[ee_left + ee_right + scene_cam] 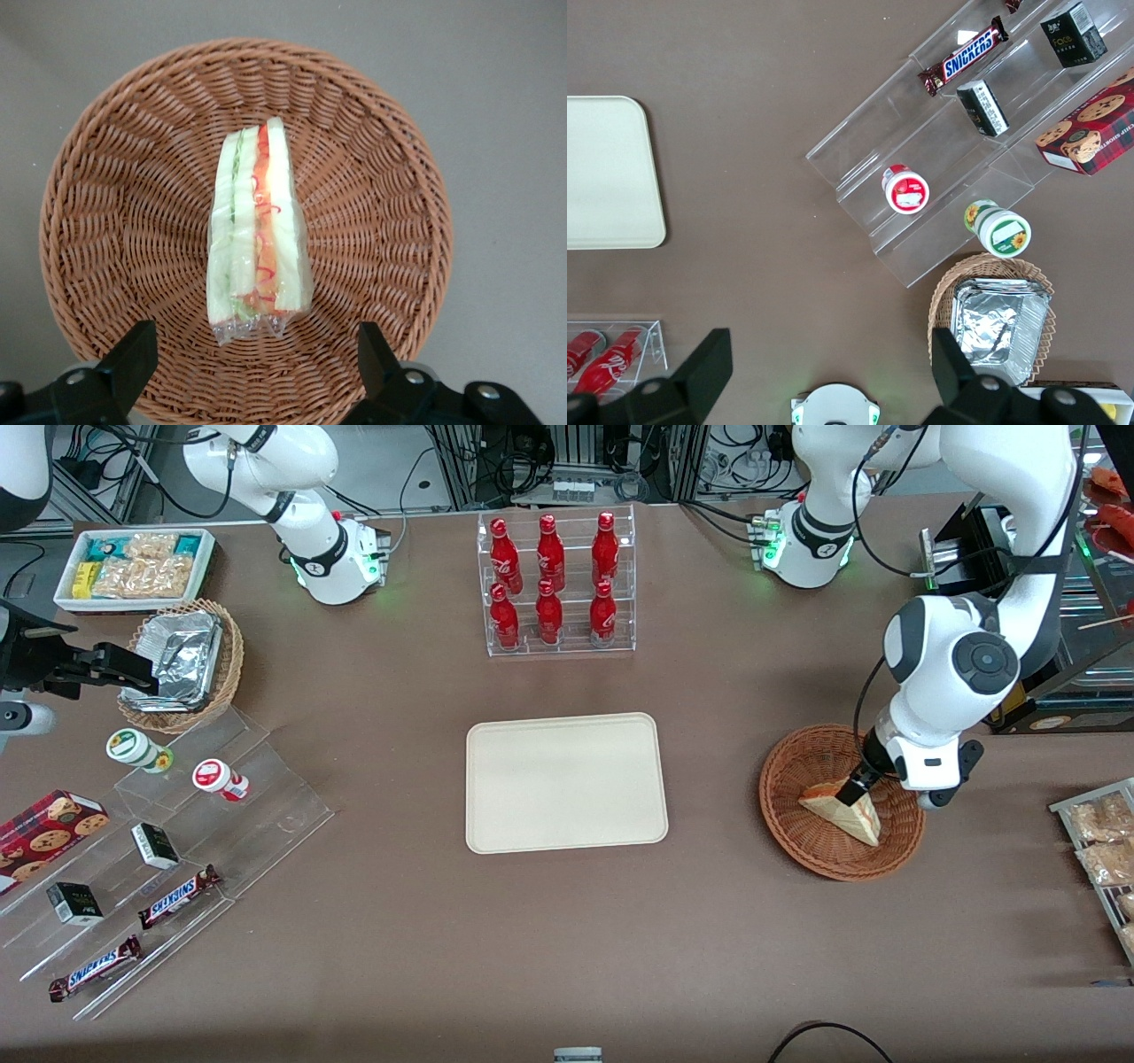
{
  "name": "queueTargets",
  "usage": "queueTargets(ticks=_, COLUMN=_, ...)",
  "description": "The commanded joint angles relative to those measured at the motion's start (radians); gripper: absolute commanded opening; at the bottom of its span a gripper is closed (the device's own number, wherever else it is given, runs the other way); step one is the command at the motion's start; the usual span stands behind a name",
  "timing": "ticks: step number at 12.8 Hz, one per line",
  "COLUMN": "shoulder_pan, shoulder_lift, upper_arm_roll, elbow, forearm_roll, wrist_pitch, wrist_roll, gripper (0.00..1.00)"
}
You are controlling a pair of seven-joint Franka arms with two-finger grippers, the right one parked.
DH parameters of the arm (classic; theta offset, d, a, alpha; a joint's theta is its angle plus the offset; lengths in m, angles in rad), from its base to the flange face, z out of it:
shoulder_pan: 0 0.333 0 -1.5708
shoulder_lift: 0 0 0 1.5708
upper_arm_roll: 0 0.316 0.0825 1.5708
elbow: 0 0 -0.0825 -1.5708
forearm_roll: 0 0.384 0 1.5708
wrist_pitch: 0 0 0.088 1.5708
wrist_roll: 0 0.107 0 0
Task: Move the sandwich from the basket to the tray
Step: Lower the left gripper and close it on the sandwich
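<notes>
A wrapped sandwich [842,810] [257,237], a pale wedge with an orange-red filling stripe, lies in the round reddish-brown wicker basket [788,824] [115,204] toward the working arm's end of the table. My gripper [858,788] [257,363] hangs just above the basket over the sandwich's end, open, with the fingers [131,361] spread wide and nothing between them. The cream tray [565,782] [607,173] lies flat at the table's middle, with nothing on it.
A clear rack of red bottles [555,580] stands farther from the camera than the tray. Toward the parked arm's end are clear steps with candy bars [182,895], a tan basket of foil containers [182,660] and a white snack box [133,567]. A rack of packets [1103,841] is beside the basket.
</notes>
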Motion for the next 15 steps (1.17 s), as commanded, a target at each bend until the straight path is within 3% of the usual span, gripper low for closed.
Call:
queueTargets(ticks=1, shoulder_pan=-0.016, shoulder_lift=0.01, upper_arm_roll=0.011, elbow=-0.016, forearm_roll=0.01, wrist_pitch=0.046, wrist_roll=-0.03, gripper=1.0)
queueTargets(ticks=15, shoulder_pan=-0.007, shoulder_lift=0.089, upper_arm_roll=0.035, elbow=-0.022, forearm_roll=0.01, wrist_pitch=0.14, wrist_roll=-0.047, gripper=1.0)
